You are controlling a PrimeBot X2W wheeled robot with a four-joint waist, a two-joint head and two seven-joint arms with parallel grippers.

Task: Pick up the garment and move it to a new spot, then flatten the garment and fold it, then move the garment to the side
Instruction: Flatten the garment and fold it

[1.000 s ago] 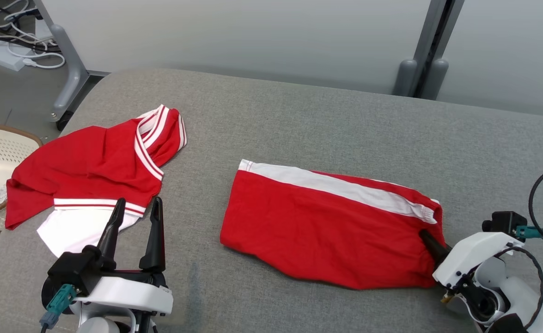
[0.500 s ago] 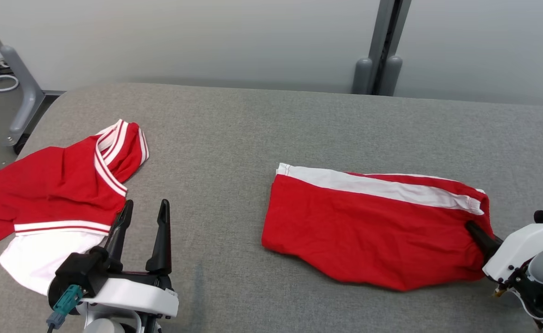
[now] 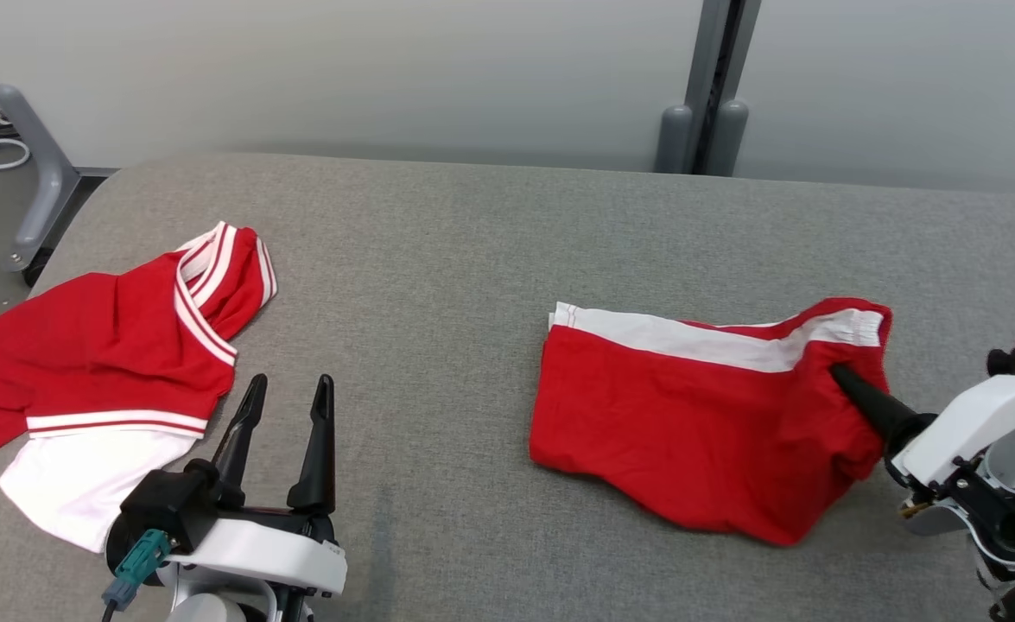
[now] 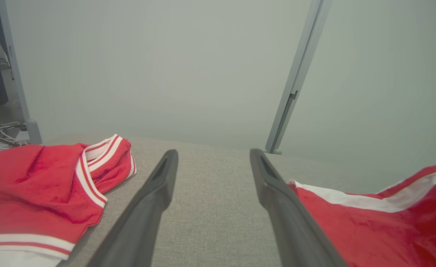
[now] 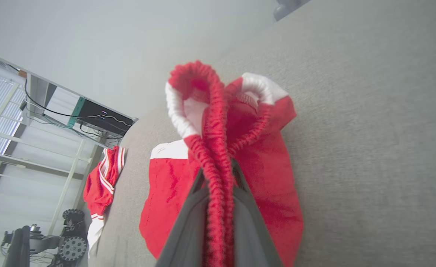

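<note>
**Here, the right gripper has the shorts by the waistband**

A grey cloth-covered table (image 3: 438, 259) spans the head view, with a pale wall behind it. The red shorts (image 3: 688, 441) lie on its right half, well apart from the shirt. A white stripe runs along their far edge, and the leg end lies flat toward the middle of the table. Their right end, the elastic waistband, is bunched and raised off the table. A crumpled red shirt (image 3: 101, 354) with white trim and a white panel lies at the table's left end.

The right gripper (image 3: 835, 371) reaches in from the lower right, its fingers nearly closed and pinching that waistband. In its wrist view the gathered red elastic runs up between the two fingers (image 5: 240, 207) and loops above them. The left gripper (image 3: 291, 384) sits at the lower left with its fingers spread wide and nothing between them. It is over bare table, near the shirt's hem. Its wrist view shows the shirt to one side and the shorts to the other.
</note>
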